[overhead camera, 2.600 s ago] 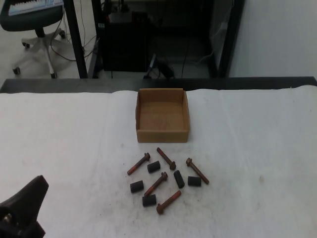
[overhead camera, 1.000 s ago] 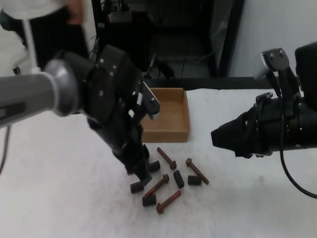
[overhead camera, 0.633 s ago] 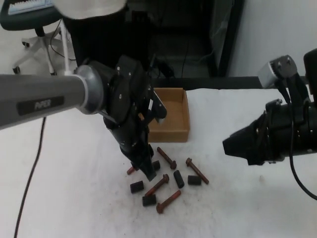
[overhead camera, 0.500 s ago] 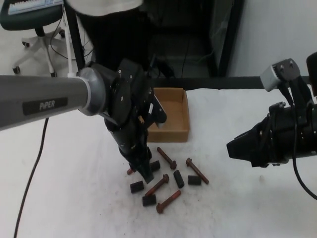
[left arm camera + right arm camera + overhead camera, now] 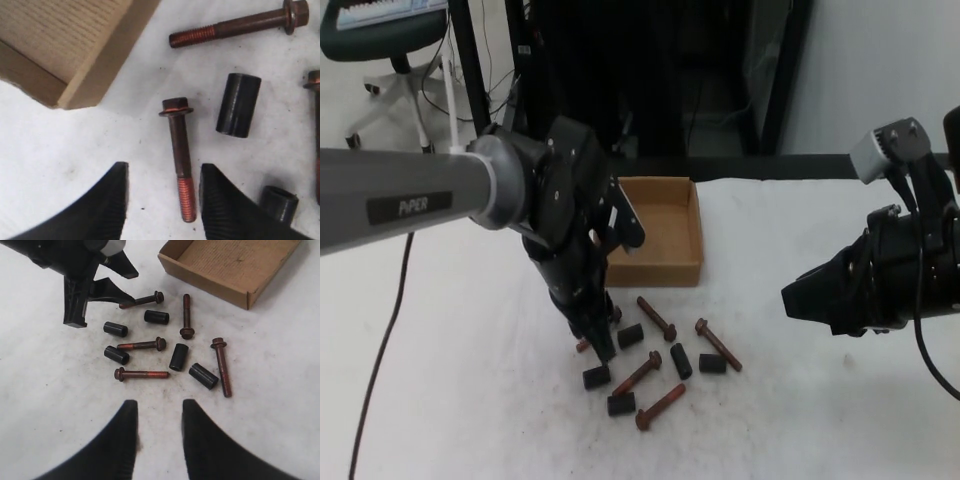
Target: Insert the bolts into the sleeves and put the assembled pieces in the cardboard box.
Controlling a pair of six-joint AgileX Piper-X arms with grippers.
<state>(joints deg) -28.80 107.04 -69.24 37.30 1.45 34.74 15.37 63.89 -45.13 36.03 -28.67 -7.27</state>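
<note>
Several rust-brown bolts [image 5: 655, 318] and short black sleeves [image 5: 630, 335] lie loose on the white cloth in front of the cardboard box [image 5: 651, 270]. My left gripper [image 5: 602, 348] points down over the leftmost bolt [image 5: 180, 157]. It is open [image 5: 164, 169], and the bolt's threaded end lies between the fingers without touching them. One sleeve [image 5: 239, 105] lies just beside that bolt. My right gripper [image 5: 159, 404] is open and holds nothing. It hangs to the right of the pile [image 5: 795, 300], with the nearest bolt [image 5: 142, 374] a short way ahead of it.
The box [image 5: 235, 265] is open on top and has nothing in it. Its corner [image 5: 65, 55] is close to the left gripper. The left arm [image 5: 87, 280] leans over the pile's left side. The bench's dark far edge [image 5: 800, 166] runs behind the box.
The left gripper has shifted a little to the left and now sits over the leftmost bolt. The right arm has drifted slightly to the right.
</note>
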